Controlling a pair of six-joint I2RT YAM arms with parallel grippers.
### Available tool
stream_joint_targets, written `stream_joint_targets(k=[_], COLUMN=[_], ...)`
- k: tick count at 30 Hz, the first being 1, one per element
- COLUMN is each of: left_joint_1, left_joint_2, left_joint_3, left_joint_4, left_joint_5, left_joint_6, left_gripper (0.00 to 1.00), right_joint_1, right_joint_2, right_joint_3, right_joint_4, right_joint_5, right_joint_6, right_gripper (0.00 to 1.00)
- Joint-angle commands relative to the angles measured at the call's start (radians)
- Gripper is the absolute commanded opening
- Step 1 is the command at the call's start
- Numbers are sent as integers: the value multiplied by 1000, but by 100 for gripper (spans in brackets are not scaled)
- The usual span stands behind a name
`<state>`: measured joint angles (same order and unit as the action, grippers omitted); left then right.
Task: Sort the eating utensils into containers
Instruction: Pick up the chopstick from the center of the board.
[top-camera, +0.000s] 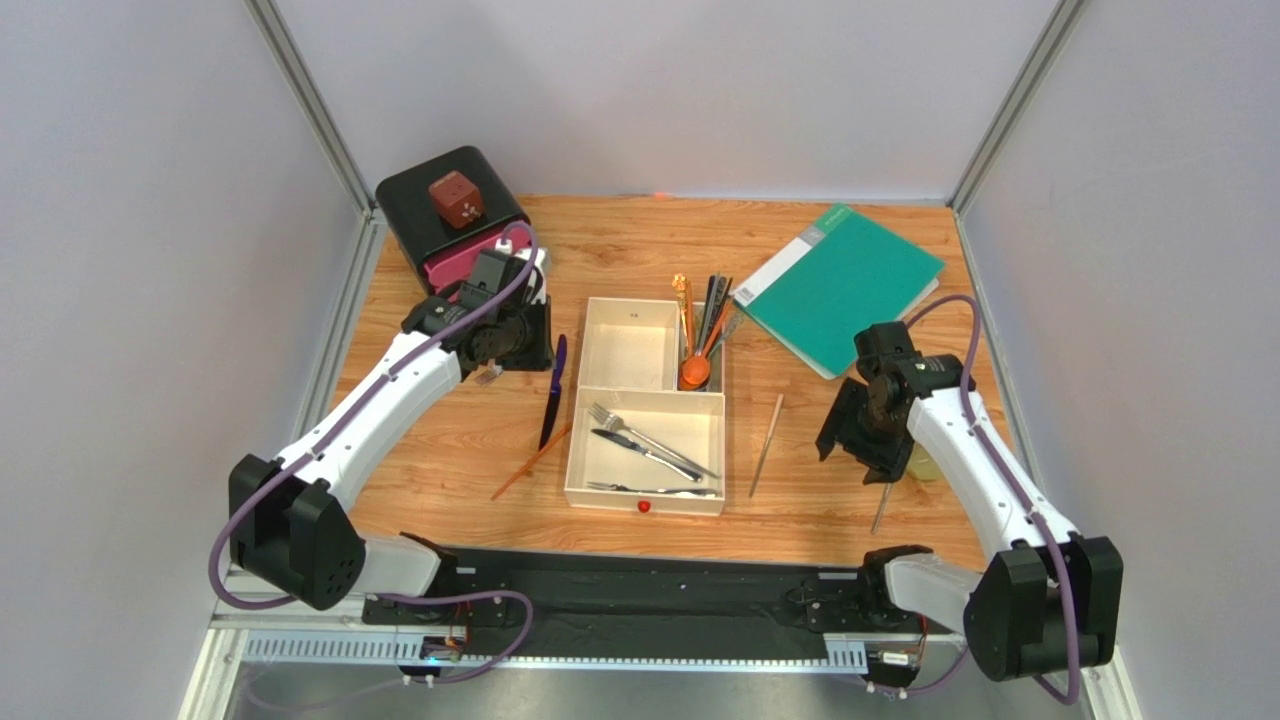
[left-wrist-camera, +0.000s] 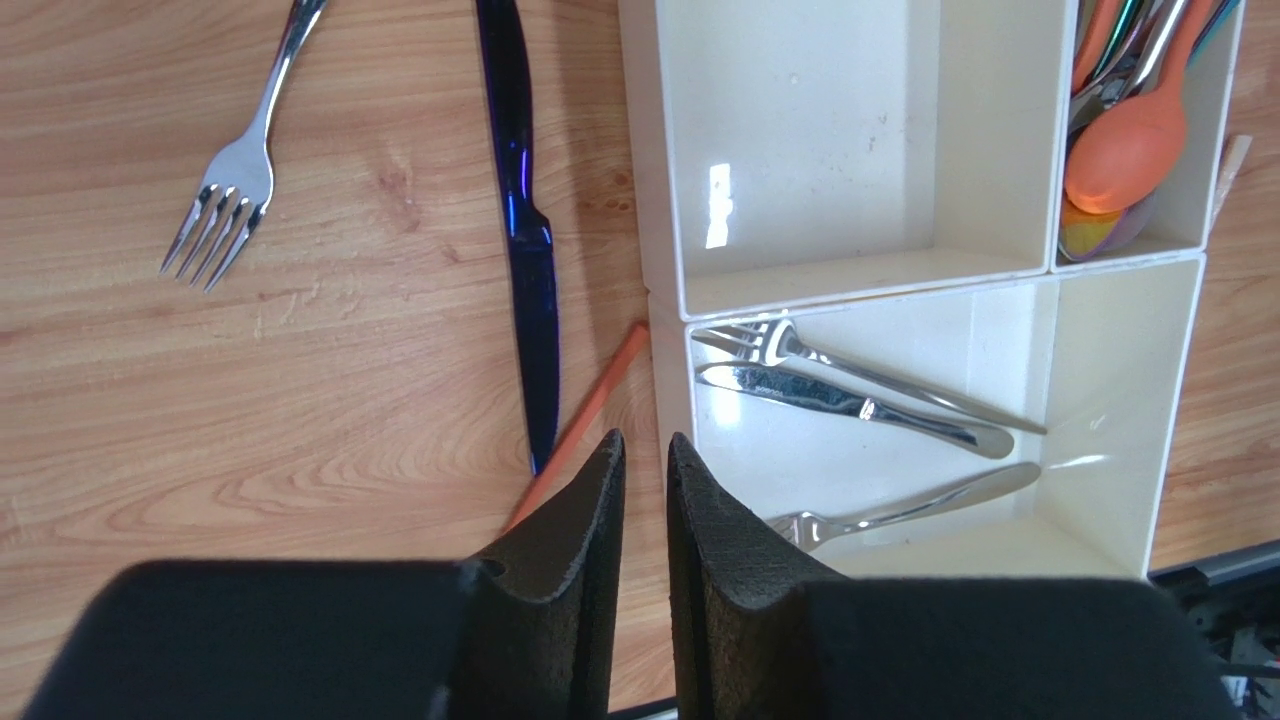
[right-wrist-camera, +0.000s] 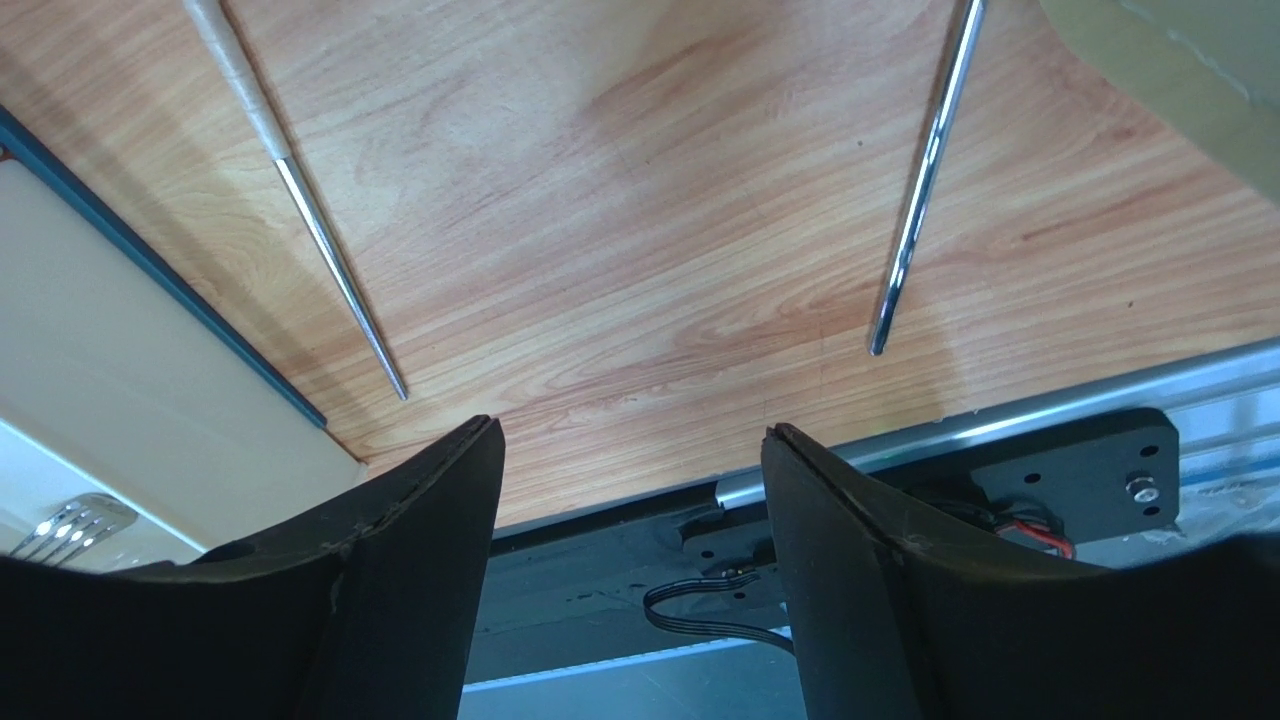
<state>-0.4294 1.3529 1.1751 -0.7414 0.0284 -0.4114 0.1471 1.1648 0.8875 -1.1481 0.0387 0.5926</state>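
The cream tray (top-camera: 586, 402) sits mid-table with a red dot (top-camera: 643, 507) on its near rim. Its large compartment holds two silver forks and a silver knife (left-wrist-camera: 857, 408). A narrow compartment holds an orange spoon (left-wrist-camera: 1127, 143) and other utensils, and the other small one is empty. A blue-purple knife (left-wrist-camera: 519, 225), an orange chopstick (left-wrist-camera: 586, 420) and a silver fork (left-wrist-camera: 241, 150) lie on the table left of the tray. My left gripper (left-wrist-camera: 646, 450) is shut and empty above the tray's left rim. My right gripper (right-wrist-camera: 631, 443) is open and empty, above two silver chopsticks (right-wrist-camera: 316, 210) (right-wrist-camera: 924, 165).
A black box (top-camera: 451, 210) with pink drawers and a brown cube on top stands at the back left. A green folder (top-camera: 849, 285) lies at the back right. A pale yellow cup (top-camera: 920, 468) is partly hidden behind my right arm. The table's near edge rail (right-wrist-camera: 977, 435) is just below the right gripper.
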Motion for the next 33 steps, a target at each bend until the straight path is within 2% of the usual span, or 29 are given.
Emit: stream_joint_targets(k=[1, 14, 19, 28, 33], left_joint_1=[4, 4, 4, 4, 4], left_joint_2=[-61, -57, -58, -58, -52], left_joint_3=[44, 75, 61, 60, 78], left_joint_4=[33, -9, -15, -15, -19], left_joint_5=[5, -12, -16, -15, -13], left_joint_6=[31, 65, 57, 56, 51], left_gripper=[22, 22, 22, 22, 22], right_joint_1=[-6, -9, -9, -14, -20], right_joint_2=[-53, 216, 249, 398, 457], right_joint_3=[-51, 47, 60, 96, 91], right_joint_4=[-21, -68, -47, -55, 2], right_joint_5=[35, 276, 316, 257, 169], right_joint_6=[102, 26, -40, -103, -152], right_gripper=[66, 65, 67, 68, 68])
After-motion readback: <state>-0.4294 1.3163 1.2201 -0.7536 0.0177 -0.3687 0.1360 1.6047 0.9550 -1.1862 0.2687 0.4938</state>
